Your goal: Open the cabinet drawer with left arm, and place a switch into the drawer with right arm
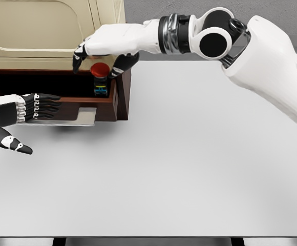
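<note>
Hovering over the open dark-brown wooden cabinet drawer [119, 97], our right hand [105, 48] pinches the red-buttoned switch [100, 77], ready to lower and release, while our left hand [15, 115] rests with fingers extended at the metal handle [82, 119].

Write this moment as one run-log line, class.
drawer: open | left hand: at drawer handle, fingers extended | right hand: holding switch over drawer | switch: not yet released

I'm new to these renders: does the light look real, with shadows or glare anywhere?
Head view: even, soft light, no glare on the white table; a faint shadow under the drawer handle; the drawer's inside is dark; edges look slightly soft, especially around the right hand.
</note>
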Robot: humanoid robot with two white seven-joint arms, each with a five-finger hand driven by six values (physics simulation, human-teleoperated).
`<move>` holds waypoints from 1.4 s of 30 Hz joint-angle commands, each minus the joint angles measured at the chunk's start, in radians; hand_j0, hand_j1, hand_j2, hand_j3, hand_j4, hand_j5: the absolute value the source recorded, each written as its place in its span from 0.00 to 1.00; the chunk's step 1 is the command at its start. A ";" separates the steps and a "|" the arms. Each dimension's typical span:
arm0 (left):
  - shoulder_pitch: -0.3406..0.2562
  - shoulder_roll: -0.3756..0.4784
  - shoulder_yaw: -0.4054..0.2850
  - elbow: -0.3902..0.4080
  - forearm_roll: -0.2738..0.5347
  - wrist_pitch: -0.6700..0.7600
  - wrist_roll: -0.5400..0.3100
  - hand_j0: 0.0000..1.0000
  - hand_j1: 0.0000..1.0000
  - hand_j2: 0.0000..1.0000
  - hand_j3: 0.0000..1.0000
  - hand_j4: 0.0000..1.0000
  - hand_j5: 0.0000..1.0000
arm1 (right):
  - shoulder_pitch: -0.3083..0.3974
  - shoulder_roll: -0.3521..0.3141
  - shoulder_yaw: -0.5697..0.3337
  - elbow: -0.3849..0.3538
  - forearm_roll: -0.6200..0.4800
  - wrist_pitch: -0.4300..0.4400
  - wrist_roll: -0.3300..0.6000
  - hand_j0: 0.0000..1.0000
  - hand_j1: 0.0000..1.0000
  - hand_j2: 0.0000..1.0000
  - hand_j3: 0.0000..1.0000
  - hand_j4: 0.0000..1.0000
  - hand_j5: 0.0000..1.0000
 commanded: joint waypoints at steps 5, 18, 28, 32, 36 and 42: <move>0.020 -0.010 -0.098 0.016 -0.321 -0.003 0.003 1.00 1.00 1.00 1.00 1.00 1.00 | 0.002 -0.015 -0.004 -0.104 0.001 0.005 -0.003 1.00 1.00 1.00 1.00 1.00 1.00; 0.009 -0.010 -0.042 0.016 -0.323 -0.198 0.003 1.00 1.00 1.00 1.00 1.00 1.00 | 0.206 -0.518 -0.205 -0.201 -0.105 -0.345 -0.003 1.00 1.00 1.00 1.00 1.00 1.00; 0.000 0.004 0.016 0.016 -0.321 -0.288 0.003 1.00 1.00 1.00 1.00 1.00 1.00 | 0.288 -0.564 -0.250 -0.041 -0.103 -0.345 -0.003 1.00 1.00 1.00 1.00 1.00 1.00; -0.021 0.011 0.037 0.016 -0.309 -0.299 0.003 1.00 1.00 1.00 1.00 1.00 1.00 | 0.296 -0.568 -0.250 -0.032 -0.103 -0.345 -0.003 1.00 1.00 1.00 1.00 1.00 1.00; -0.040 0.002 0.037 0.016 -0.292 -0.311 0.003 1.00 1.00 1.00 1.00 1.00 1.00 | 0.311 -0.568 -0.247 -0.031 -0.103 -0.345 -0.003 1.00 1.00 1.00 1.00 1.00 1.00; -0.106 -0.013 0.056 0.017 -0.288 -0.566 0.003 1.00 1.00 1.00 1.00 1.00 1.00 | 0.348 -0.570 -0.242 -0.031 -0.103 -0.345 -0.003 1.00 1.00 1.00 1.00 1.00 1.00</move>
